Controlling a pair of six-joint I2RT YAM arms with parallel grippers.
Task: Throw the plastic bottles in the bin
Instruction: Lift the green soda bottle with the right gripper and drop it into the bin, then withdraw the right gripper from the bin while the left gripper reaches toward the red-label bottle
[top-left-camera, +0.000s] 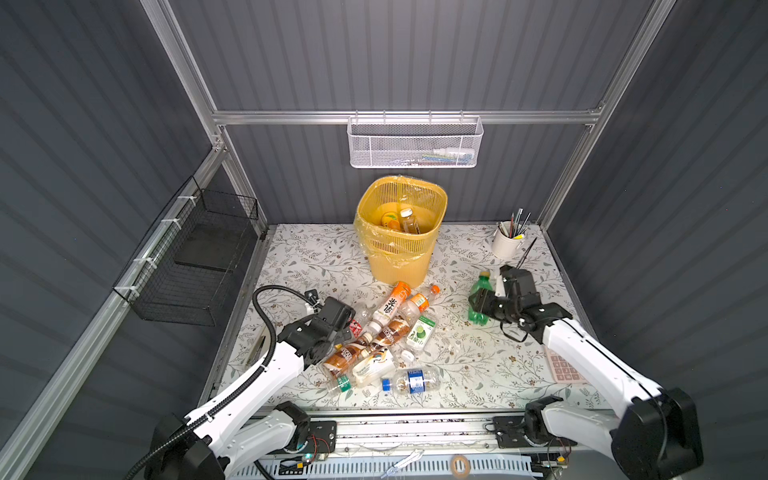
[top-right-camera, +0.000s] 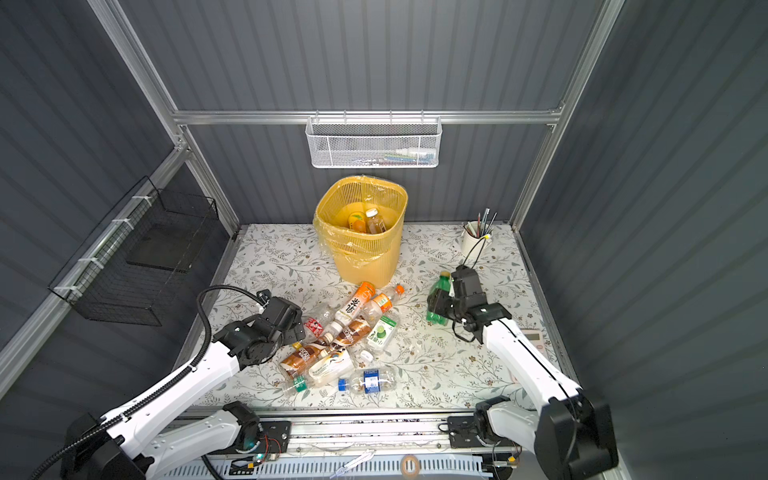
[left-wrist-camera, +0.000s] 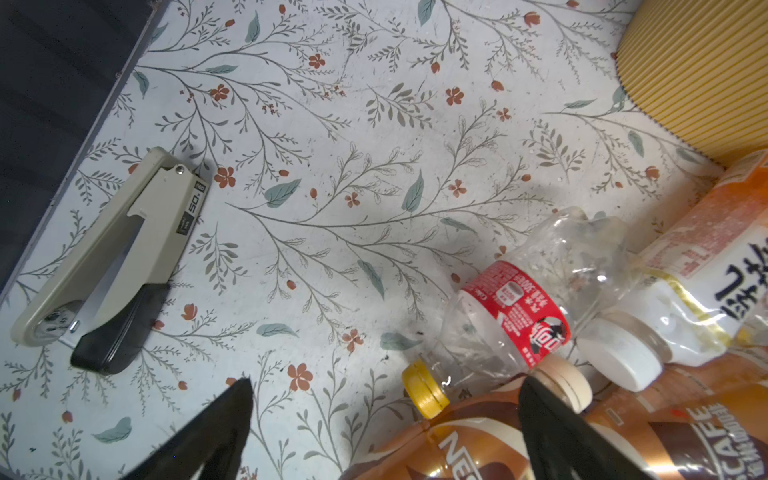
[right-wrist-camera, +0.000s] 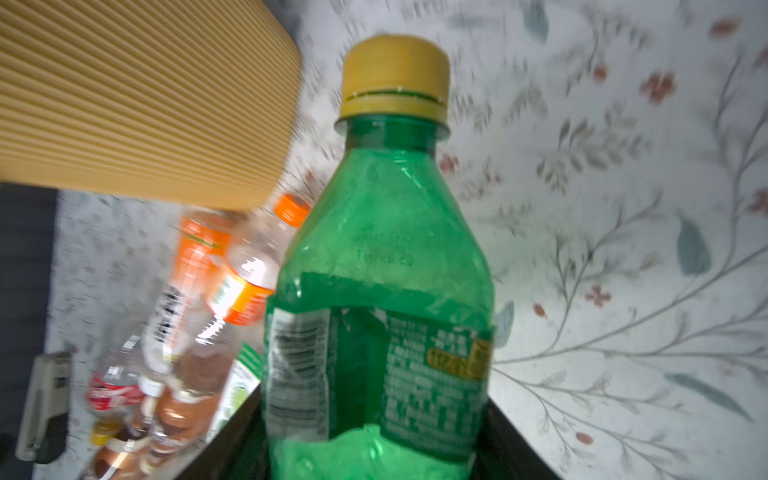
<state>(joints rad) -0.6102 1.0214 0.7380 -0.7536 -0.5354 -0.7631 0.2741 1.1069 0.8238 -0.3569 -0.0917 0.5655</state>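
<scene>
1. Bin (top-left-camera: 401, 232), upper centre in both top views. Its rim stands tall, and I judge a low carry would strike it.
2. Bottle pile (top-left-camera: 386, 332), centre. Open table (top-left-camera: 457, 361) lies to its right, toward the right arm.
3. Green bottle (right-wrist-camera: 374, 249), centre right, clamped in the right gripper (top-left-camera: 477, 305). It may pivot or slip.
4. Left gripper (left-wrist-camera: 384, 390), jaws wide over the pile, holding nothing.

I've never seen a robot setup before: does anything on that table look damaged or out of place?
Yes. The clear red-labelled bottle is crumpled and dented, and a grey stapler lies by the left edge of the table, odd for a bottle clean-up.
</scene>
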